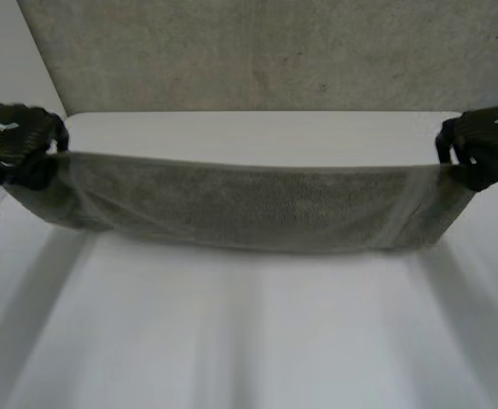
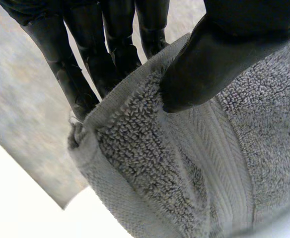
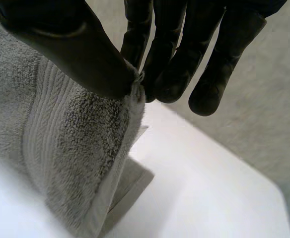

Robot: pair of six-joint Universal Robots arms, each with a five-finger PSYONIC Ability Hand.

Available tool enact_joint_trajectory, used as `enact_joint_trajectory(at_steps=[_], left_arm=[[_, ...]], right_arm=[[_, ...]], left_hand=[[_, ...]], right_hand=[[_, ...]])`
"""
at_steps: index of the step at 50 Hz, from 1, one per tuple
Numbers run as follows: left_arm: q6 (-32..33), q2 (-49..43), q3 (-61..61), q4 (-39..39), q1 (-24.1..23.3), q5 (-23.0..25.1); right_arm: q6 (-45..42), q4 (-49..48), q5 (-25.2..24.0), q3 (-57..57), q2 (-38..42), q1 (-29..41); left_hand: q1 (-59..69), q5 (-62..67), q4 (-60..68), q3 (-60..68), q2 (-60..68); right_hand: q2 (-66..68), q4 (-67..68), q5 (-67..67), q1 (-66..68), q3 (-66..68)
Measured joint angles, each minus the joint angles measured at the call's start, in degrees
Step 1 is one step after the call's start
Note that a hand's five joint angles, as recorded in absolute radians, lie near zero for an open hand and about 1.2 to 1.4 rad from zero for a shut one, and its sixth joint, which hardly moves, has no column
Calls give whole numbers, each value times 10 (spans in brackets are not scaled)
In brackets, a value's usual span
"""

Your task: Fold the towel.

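Observation:
A grey towel (image 1: 249, 207) hangs stretched in a band above the white table (image 1: 257, 136), held at both ends. My left hand (image 1: 14, 141) pinches its left end: in the left wrist view the thumb (image 2: 209, 64) presses the towel's edge (image 2: 150, 148) against the fingers (image 2: 80, 74). My right hand (image 1: 488, 145) holds the right end the same way, with the thumb (image 3: 75, 49) clamping the towel's corner (image 3: 85, 144) against the fingers (image 3: 170, 64). The towel sags a little in the middle and its lower edge hangs close to the table.
A speckled grey wall panel (image 1: 275, 51) stands behind the table's far edge. The white tabletop (image 1: 249, 341) spreads out in front of the towel toward me.

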Motion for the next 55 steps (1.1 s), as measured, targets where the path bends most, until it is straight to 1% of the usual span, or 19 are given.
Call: enact_joint_trajectory(at_steps=[1, 4, 7, 9, 15, 19, 28, 39, 40, 41, 42, 44, 45, 46, 47, 48, 50, 52, 55], left_arm=[[1, -13, 6, 0, -3, 0], [4, -97, 49, -4, -29, -9], [17, -202, 118, -15, -61, -32], [36, -257, 163, -24, -71, -52], [84, -361, 288, -41, -85, -104], [94, -409, 359, -47, -92, -121], [95, -485, 475, -64, -105, -131], [95, -526, 511, -78, -120, -135], [96, -528, 511, -78, -120, -135], [96, -530, 511, -78, -121, -136], [96, -531, 511, -78, -121, -136], [96, -533, 510, -78, -121, -140], [96, -533, 510, -78, -121, -142], [96, -533, 509, -77, -121, -147], [97, -532, 508, -77, -121, -153], [97, -531, 508, -77, -121, -156], [97, -528, 506, -77, -121, -172], [97, -524, 505, -77, -122, -183], [96, -511, 500, -77, -126, -199]], right_arm=[[-3, 0, 2, -7, 13, 3], [-25, 2, 26, -50, 85, 30], [-61, 0, 72, -116, 176, 71], [-77, -2, 95, -158, 226, 90], [-86, -20, 116, -245, 316, 106], [-85, -33, 121, -289, 361, 111], [-84, -69, 140, -355, 425, 117], [-85, -95, 143, -380, 451, 123], [-85, -97, 143, -380, 453, 123], [-86, -99, 143, -380, 455, 123], [-86, -100, 143, -379, 455, 123], [-87, -103, 143, -377, 459, 124], [-87, -104, 143, -377, 459, 124], [-88, -105, 143, -375, 461, 124], [-89, -106, 143, -373, 462, 124], [-89, -107, 143, -371, 462, 124], [-90, -111, 144, -365, 461, 124], [-91, -116, 147, -360, 458, 125], [-91, -130, 156, -345, 444, 126]], left_hand=[[0, 0, 0, 0, 0], [0, 0, 0, 0, 0], [0, 0, 0, 0, 0], [0, 0, 0, 0, 0], [0, 0, 0, 0, 1], [0, 0, 0, 0, 1], [0, 0, 0, 0, 1], [0, 0, 0, 0, 1], [-2, -9, -11, -10, -11], [-77, -94, -99, -96, -100], [-110, -139, -146, -142, -147], [-295, -320, -326, -319, -329], [-339, -374, -379, -372, -382], [-435, -466, -466, -470, -480], [-487, -530, -527, -524, -532], [-503, -544, -540, -541, -548], [-515, -572, -560, -560, -567], [-515, -577, -561, -563, -569], [-529, -589, -574, -576, -581]], right_hand=[[0, 0, 0, 0, 0], [3, 0, 0, 0, 0], [3, 0, 0, 0, 0], [3, 0, 0, 0, 0], [3, 0, 0, 0, 1], [3, 0, 0, 0, 1], [3, 0, 0, 0, 1], [5, 0, 0, 0, 1], [5, 0, 0, 0, 1], [5, 0, 0, 0, 1], [5, 0, 0, 0, 1], [-19, -33, -35, -25, -30], [-50, -59, -61, -56, -54], [-136, -148, -154, -141, -144], [-245, -244, -253, -249, -251], [-299, -296, -308, -303, -293], [-499, -500, -524, -497, -497], [-589, -592, -611, -584, -590], [-617, -615, -631, -620, -621]])
